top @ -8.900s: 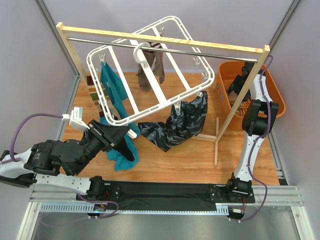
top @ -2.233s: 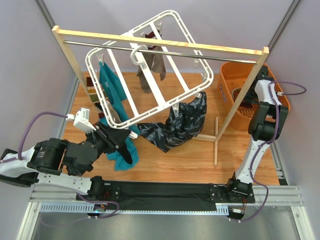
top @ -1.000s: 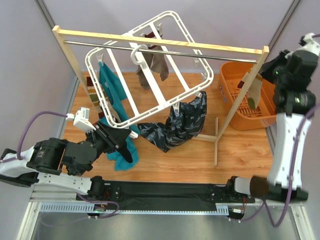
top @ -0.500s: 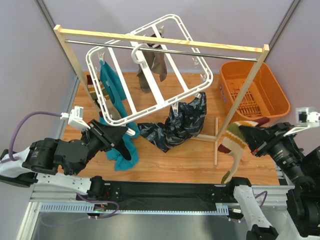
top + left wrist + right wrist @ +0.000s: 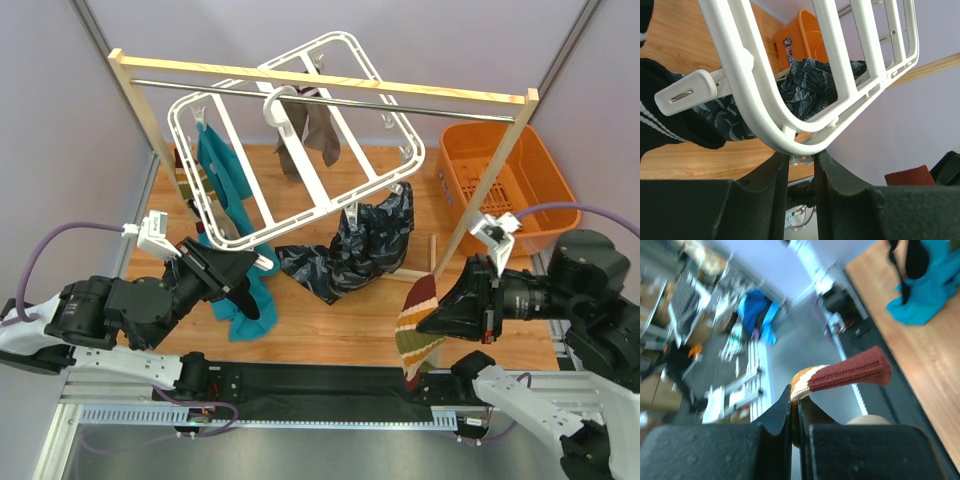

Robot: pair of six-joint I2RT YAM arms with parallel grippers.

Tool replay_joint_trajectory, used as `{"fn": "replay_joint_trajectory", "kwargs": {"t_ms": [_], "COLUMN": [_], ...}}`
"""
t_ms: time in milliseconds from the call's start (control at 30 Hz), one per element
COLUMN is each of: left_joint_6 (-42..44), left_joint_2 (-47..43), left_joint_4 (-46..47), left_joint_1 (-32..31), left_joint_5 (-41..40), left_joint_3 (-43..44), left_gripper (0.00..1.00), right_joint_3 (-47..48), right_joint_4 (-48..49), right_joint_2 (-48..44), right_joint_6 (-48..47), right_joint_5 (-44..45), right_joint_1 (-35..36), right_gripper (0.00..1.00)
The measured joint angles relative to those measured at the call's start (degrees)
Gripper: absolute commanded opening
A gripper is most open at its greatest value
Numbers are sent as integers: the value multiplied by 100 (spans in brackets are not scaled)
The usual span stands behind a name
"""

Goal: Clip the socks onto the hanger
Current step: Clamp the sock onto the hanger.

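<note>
The white hanger (image 5: 313, 170) hangs tilted from the rack's rail. My left gripper (image 5: 258, 264) is shut on its near corner. In the left wrist view both jaws flank a small tab under the hanger rim (image 5: 752, 95). A teal sock (image 5: 222, 170) and a grey-brown sock (image 5: 318, 135) hang clipped to the hanger. Another teal sock (image 5: 238, 305) hangs below the near corner, and a black sock (image 5: 670, 125) sits beside a white clip (image 5: 685, 90). My right gripper (image 5: 434, 306) is shut on a striped sock (image 5: 418, 335), whose red cuff (image 5: 850, 372) sticks out past the gripper (image 5: 795, 399).
A wooden rack with a metal rail (image 5: 330, 82) spans the back; its right post (image 5: 480, 200) slants down beside my right arm. An orange basket (image 5: 510, 190) stands at the right. A dark patterned cloth (image 5: 360, 245) hangs below the hanger's right corner.
My right arm has swung away from the orange basket to the near right, carrying the striped sock up and leftward. The left gripper has stayed on the hanger corner.
</note>
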Motion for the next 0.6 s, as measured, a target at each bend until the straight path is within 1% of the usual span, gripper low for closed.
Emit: {"fn": "replay_joint_trajectory", "kwargs": {"t_ms": [67,133,200,333,467,533,600], "left_joint_6": [4,33,92,260,393,455,511], "left_joint_2": [7,2,2,-2,-85,-201,-330], "left_joint_4": [24,57,114,229,343,481,616], "left_joint_1": [0,0,0,0,-2,-2,-4], "left_joint_5": [28,63,107,205,365,459,553], "left_joint_3": [0,0,0,17,15,-37,-96], "left_gripper": [0,0,0,0,0,0,0], "right_joint_3": [-101,-289,-490,-667,-256,63,389], "right_joint_4": [-20,44,166,542,586,533,481], "right_joint_2": [125,262,356,669,1519,2041,2605], "right_joint_6": [-170,-337,-461,-756,-1272,-1539,-1792], "right_joint_5": [61,192,203,190,354,387,461], "right_joint_1": [588,1403,2004,2933,4105,4496,4684], "right_gripper": [0,2,2,0,0,0,0]}}
